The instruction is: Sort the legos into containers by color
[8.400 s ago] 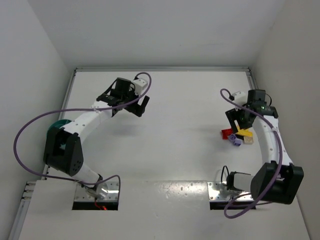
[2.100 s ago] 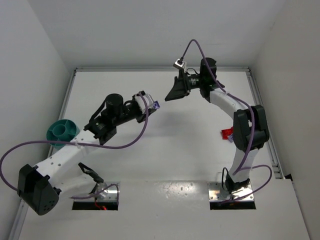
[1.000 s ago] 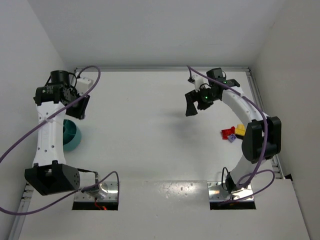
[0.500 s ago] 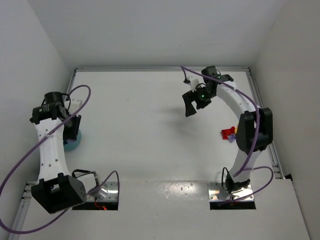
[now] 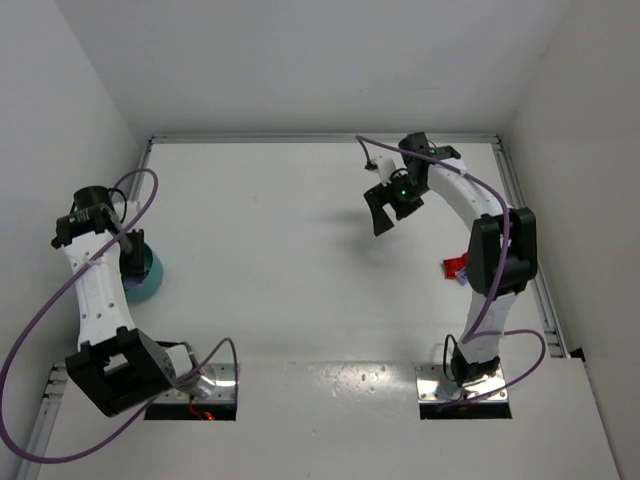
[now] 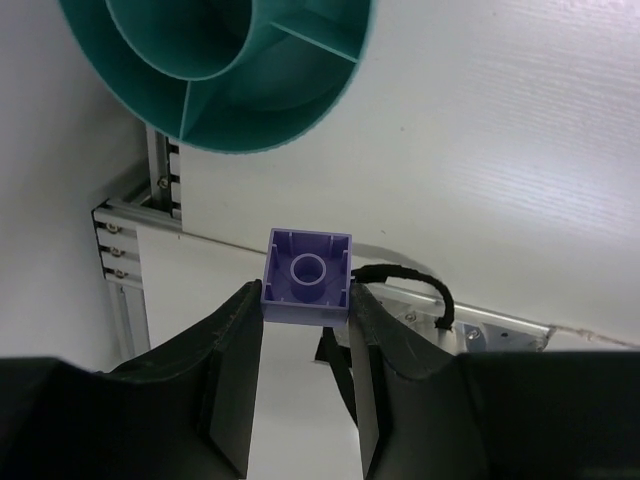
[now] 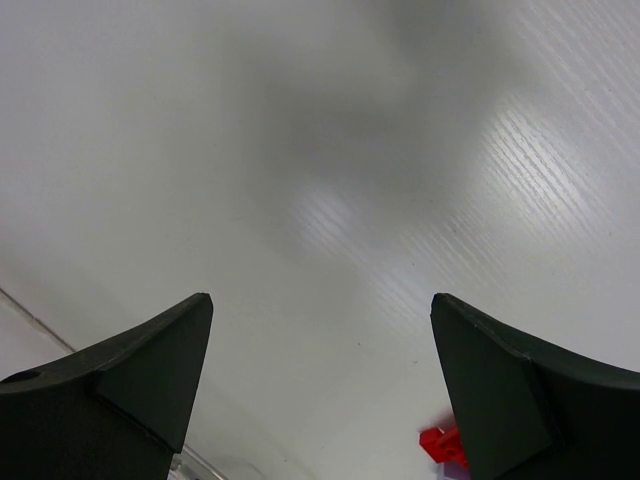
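Note:
A pale purple lego (image 6: pixel 307 277) is pinched between the tips of my left gripper (image 6: pixel 305 300), underside facing the camera. The teal divided bowl (image 6: pixel 230 80) lies just beyond it in the left wrist view. From the top view the left gripper (image 5: pixel 131 253) hovers at the bowl (image 5: pixel 150 274), partly covering it. My right gripper (image 5: pixel 384 208) hangs open over bare table at the back right; its jaws (image 7: pixel 320 300) hold nothing. A red lego (image 5: pixel 455 265) lies beside the right arm and also shows in the right wrist view as the red lego (image 7: pixel 441 441), with a bit of purple lego (image 7: pixel 455 464) under it.
The aluminium frame rail (image 6: pixel 160 205) runs along the table's left edge close to the bowl. The silver base plate (image 5: pixel 200 385) of the left arm and its black cable (image 6: pixel 405 280) sit near. The right arm's upper link (image 5: pixel 495 250) stands over the lego pile.
The left arm has swung back toward the near left, its gripper, open and empty before, now holding the purple lego over the bowl. The right gripper has moved well away from the lego pile toward the back centre.

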You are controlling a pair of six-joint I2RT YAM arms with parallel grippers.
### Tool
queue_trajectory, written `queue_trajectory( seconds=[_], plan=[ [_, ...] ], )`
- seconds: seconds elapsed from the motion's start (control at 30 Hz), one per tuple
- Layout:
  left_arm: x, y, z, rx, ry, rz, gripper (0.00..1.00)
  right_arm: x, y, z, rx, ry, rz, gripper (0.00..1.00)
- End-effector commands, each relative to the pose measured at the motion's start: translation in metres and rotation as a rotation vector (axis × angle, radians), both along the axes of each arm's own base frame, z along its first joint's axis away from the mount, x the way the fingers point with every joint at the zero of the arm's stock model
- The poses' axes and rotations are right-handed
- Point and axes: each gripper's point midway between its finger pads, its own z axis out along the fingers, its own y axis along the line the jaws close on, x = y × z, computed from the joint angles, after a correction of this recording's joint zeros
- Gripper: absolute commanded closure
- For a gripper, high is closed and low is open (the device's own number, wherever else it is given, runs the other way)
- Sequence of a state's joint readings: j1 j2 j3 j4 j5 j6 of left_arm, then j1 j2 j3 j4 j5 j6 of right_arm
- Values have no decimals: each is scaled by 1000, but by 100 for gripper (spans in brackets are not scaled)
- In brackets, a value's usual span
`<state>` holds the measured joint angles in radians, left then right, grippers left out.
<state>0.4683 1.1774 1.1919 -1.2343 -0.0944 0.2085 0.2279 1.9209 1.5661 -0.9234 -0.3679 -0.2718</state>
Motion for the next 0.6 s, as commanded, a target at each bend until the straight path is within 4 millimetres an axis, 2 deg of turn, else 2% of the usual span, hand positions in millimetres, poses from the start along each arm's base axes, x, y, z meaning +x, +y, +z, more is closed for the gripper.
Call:
queue_trajectory(
  seconds=[0.0, 0.27, 0.3, 0.47, 0.5, 0.57],
  plan=[
    [6, 13, 0, 23, -48, 101, 71, 8, 4, 10, -9, -43, 29, 9],
    [5, 33, -7, 12, -15, 199, 71, 8, 10, 6, -17, -45, 45, 9],
    [12, 35, -3, 14, -45, 195, 71, 7, 13, 6, -17, -45, 54, 9],
    [25, 42, -5, -26, -38, 183, 71, 6, 17, 6, -19, -49, 72, 9],
    [26, 43, -11, -49, -23, 188, 71, 6, 15, 6, -27, -51, 69, 9],
    [35, 46, -7, -51, -45, 183, 71, 7, 19, 6, -25, -60, 78, 9]
  ],
)
